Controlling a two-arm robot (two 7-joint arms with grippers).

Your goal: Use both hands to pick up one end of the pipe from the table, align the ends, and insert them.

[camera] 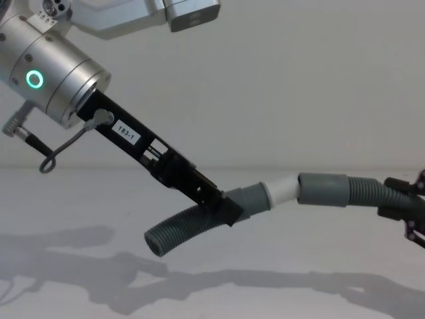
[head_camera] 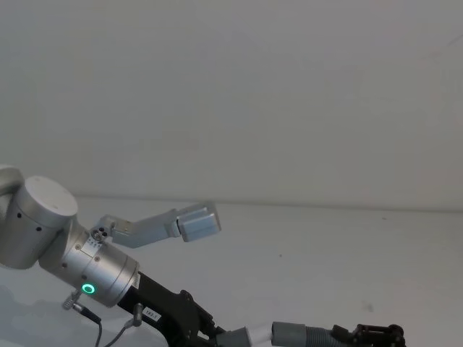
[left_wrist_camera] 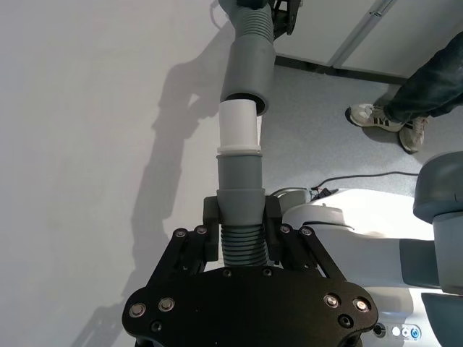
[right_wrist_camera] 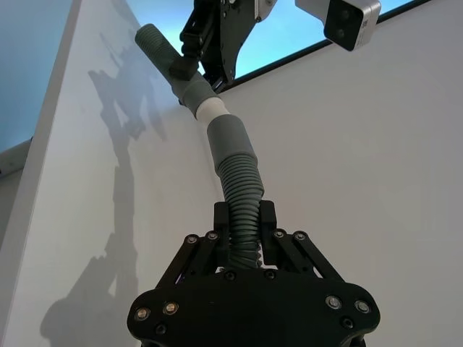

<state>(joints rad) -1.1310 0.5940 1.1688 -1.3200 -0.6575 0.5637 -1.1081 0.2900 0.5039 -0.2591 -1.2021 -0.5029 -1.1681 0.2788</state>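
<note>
Ribbed grey pipes clamped in both grippers (smooth white tip entering hollow cuff).

A plain pale wall is seen across the upper frame of the head view, met below by the matte white surface. Soft shadows are cast on the surface in the lower chest view. Speckled grey floor and pale cabinet panels are shown at upper right in the left wrist view.
</note>
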